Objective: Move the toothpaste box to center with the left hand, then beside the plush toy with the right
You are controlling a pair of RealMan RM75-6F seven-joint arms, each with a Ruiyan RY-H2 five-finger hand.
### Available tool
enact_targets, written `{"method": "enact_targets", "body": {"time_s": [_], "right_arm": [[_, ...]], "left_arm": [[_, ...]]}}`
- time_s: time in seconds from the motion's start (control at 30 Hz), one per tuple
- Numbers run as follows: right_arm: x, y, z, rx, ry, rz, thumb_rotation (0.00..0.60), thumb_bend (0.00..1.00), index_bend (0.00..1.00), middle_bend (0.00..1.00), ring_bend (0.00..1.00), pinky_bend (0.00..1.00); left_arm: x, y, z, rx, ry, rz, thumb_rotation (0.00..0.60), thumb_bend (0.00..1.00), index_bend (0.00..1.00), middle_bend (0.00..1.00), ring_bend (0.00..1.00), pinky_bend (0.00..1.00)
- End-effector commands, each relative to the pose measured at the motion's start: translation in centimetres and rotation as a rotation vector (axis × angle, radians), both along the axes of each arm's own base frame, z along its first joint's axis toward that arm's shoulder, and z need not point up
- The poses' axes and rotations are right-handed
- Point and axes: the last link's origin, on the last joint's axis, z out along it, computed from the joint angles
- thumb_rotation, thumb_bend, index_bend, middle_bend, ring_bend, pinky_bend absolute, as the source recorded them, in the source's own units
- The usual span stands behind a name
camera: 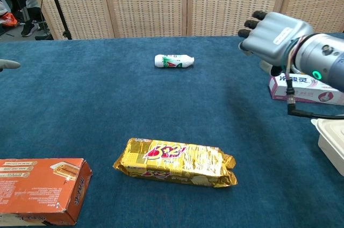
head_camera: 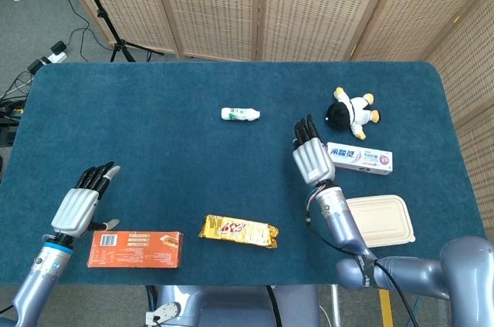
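The white and pink toothpaste box (head_camera: 359,158) (camera: 306,87) lies flat on the blue table just below the black and white plush toy (head_camera: 352,109). My right hand (head_camera: 310,154) (camera: 272,36) hovers just left of the box, fingers spread, holding nothing. In the chest view this hand hides most of the plush toy. My left hand (head_camera: 82,200) is near the table's front left, fingers apart and empty, just above the orange box (head_camera: 135,249); in the chest view only a fingertip (camera: 8,64) of it shows at the left edge.
A small white bottle (head_camera: 240,114) (camera: 173,61) lies at the middle back. A gold snack pack (head_camera: 238,230) (camera: 176,162) sits front centre, with the orange box (camera: 38,190) to its left. A beige lidded container (head_camera: 378,220) (camera: 332,141) is at the front right.
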Motion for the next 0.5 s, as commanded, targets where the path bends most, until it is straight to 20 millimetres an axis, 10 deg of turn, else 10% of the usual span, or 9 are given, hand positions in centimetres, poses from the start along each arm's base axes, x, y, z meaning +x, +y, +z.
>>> {"method": "enact_targets", "body": {"time_s": [0.03,0.5], "right_arm": [[-3.0,1.5,2.7,-0.011,-0.170,-0.066,0.600,0.59,0.28,0.07,0.00,0.01],[-12.2,7.3,7.8,-0.058,-0.573,-0.172,0.600,0.57,0.28,0.06,0.00,0.01]], "left_arm": [[-0.1,0.0,-0.1,0.005,0.012,0.004,0.600,0.00,0.00,0.00,0.00,0.00],[-0.5,-0.3,-0.4,0.039,0.093,-0.001,0.600,0.00,0.00,0.00,0.00,0.00]]}}
